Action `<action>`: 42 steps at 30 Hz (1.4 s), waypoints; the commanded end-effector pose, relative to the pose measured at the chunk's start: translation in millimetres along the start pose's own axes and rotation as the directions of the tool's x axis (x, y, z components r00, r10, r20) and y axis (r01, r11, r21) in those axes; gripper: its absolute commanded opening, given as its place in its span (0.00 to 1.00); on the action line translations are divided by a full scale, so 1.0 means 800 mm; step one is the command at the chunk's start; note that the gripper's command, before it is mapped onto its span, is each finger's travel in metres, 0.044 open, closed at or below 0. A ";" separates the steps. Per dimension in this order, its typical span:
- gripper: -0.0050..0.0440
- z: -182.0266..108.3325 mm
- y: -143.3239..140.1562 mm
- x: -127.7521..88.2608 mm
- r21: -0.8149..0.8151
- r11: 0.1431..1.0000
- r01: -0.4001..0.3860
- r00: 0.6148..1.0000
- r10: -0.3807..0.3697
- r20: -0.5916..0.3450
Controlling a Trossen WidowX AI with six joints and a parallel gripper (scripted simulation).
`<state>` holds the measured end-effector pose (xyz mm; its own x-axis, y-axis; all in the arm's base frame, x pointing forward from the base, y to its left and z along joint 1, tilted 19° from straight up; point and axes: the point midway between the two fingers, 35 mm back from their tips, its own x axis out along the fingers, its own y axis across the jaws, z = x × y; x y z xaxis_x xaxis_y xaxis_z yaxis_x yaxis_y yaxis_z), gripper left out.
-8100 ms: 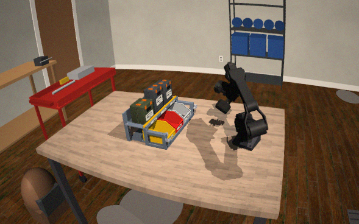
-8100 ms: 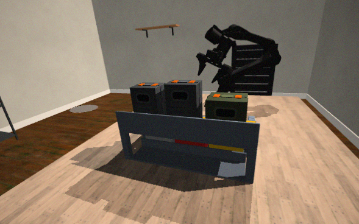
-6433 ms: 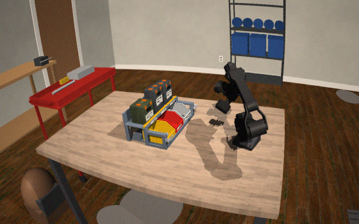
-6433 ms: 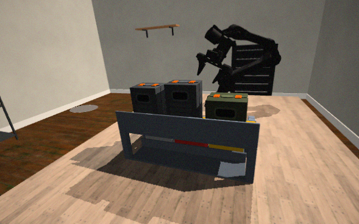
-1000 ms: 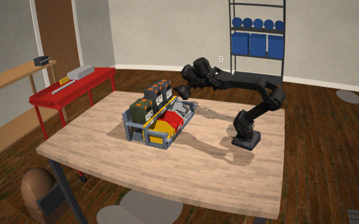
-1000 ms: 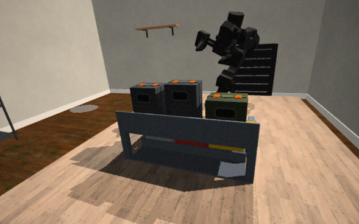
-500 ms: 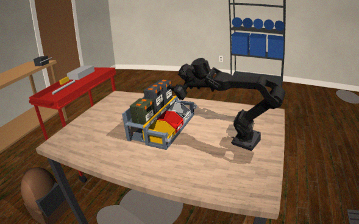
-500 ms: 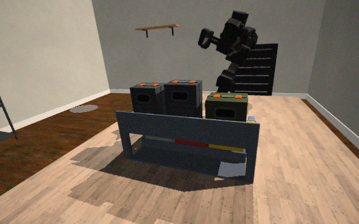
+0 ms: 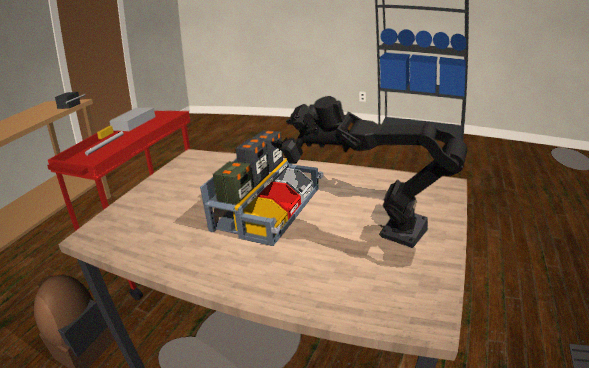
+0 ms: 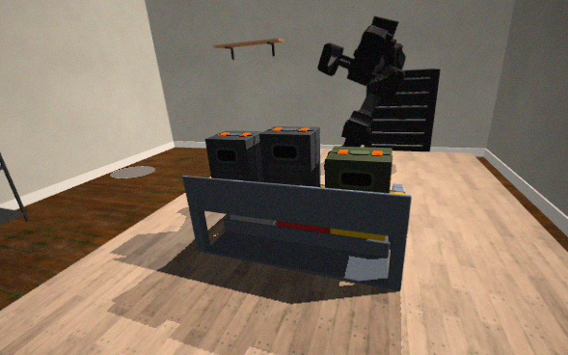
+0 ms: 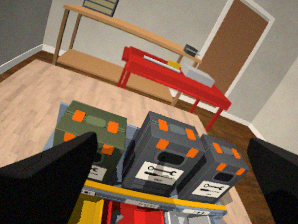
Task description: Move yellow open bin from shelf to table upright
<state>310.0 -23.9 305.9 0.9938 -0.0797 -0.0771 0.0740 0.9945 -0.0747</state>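
Observation:
The yellow open bin (image 9: 267,207) (image 11: 91,212) sits in the lower front row of the blue-grey shelf (image 9: 209,209) (image 10: 296,195), at the near end in the top view. Only a strip of its back shows in the exterior view, and the wrist view cuts it off at the bottom left. Its parts cannot be made out. My gripper (image 11: 174,143) is open and empty. It is raised high in front of the shelf's middle, with its fingers pointing toward the upper row of cases.
A red bin (image 9: 281,192) (image 11: 142,216) stands beside the yellow one, then a grey bin (image 9: 294,178). A green case (image 9: 232,184) (image 10: 358,169) (image 11: 92,125) and two dark grey cases (image 9: 253,157) (image 10: 288,164) (image 11: 165,150) stand on the upper level. The wooden table (image 9: 267,285) extends around the shelf.

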 end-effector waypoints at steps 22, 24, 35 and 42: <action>1.00 0.039 0.036 0.001 0.068 0.995 -0.079 0.987 0.069 0.147; 1.00 0.039 0.036 0.001 0.068 0.995 -0.079 0.987 0.069 0.147; 1.00 0.027 0.028 -0.067 0.065 0.995 -0.080 0.986 0.069 0.150; 1.00 0.027 0.028 -0.067 0.065 0.995 -0.080 0.986 0.069 0.150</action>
<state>262.7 4.4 329.7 0.9978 -0.0009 0.0657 0.0012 1.0000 -0.0034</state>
